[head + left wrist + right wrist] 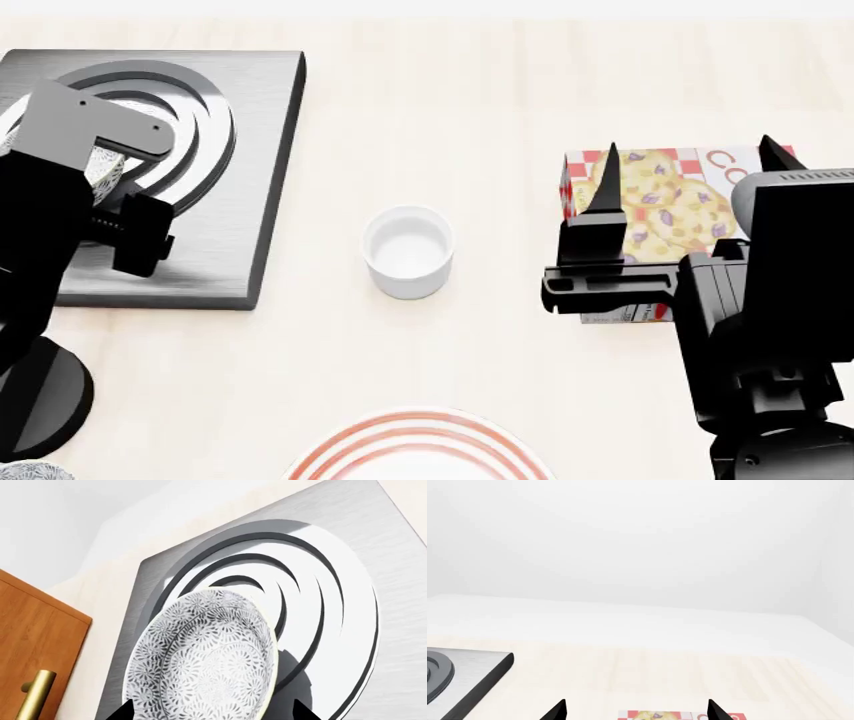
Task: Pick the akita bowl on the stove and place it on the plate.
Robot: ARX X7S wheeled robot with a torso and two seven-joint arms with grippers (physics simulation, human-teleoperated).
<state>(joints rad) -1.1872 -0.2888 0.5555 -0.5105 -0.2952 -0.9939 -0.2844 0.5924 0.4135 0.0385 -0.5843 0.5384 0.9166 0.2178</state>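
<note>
The left tool is spread wide, its two tips straddling the akita bowl, which sits on the burner rings of the stove directly ahead of it, so a close would catch the rim. The right tool also gapes, holding nothing, idling above a cookie box clear of the work. The plate lies well off from the left tool, past a white cup, at the near edge of the surface

No legible print sits on the red-and-white checked cookie box on the worktop: just a red floral pattern on yellow, cut off behind the right arm. Nothing else carries readable text either.
</note>
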